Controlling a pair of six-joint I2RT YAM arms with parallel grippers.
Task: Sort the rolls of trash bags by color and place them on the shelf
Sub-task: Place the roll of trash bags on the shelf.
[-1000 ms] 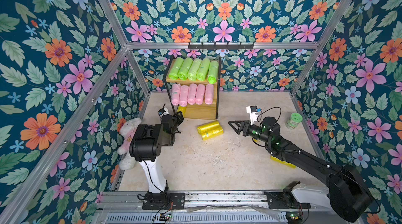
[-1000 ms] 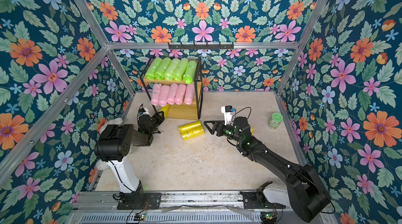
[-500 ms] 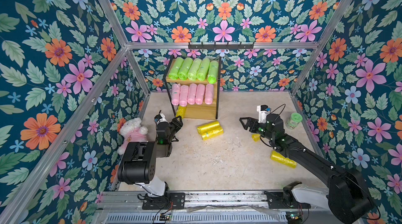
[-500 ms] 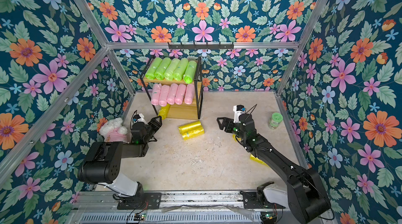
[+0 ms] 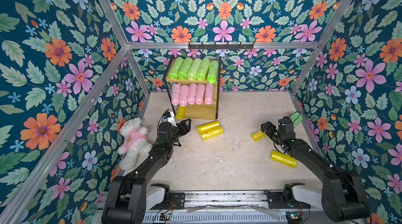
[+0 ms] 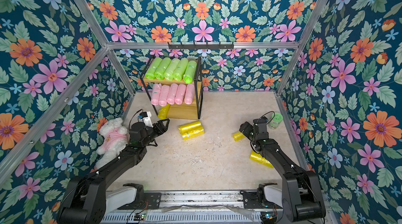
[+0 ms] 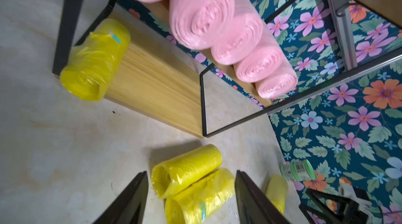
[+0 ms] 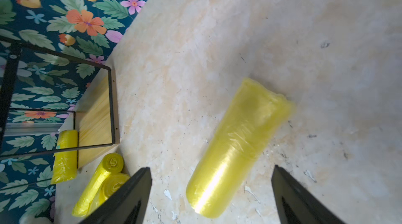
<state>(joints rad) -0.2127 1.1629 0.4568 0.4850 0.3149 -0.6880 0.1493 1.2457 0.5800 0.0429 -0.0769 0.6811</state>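
The shelf [image 5: 200, 111] stands at the back, with lime green rolls [image 5: 193, 69] on its top board and pink rolls [image 5: 192, 94] on the middle one. One yellow roll [image 7: 93, 59] lies at the left end of the bottom board. Two yellow rolls [image 5: 210, 129] lie together on the floor, and my left gripper [image 7: 191, 174] is open, pointing at them from a short way off. My right gripper [image 8: 210, 168] hangs open over another yellow roll [image 8: 237, 151], not touching it. A further yellow roll [image 5: 282, 158] lies beside the right arm.
A white teddy bear in pink [image 5: 133, 140] lies against the left wall beside the left arm. A green-lidded jar [image 5: 295, 118] stands by the right wall behind the right wrist. A black hook rail [image 5: 220, 45] hangs above the shelf.
My left gripper opened and drew back from the shelf's bottom board, leaving the yellow roll there. My right gripper swung right to the roll near the jar and opened wider.
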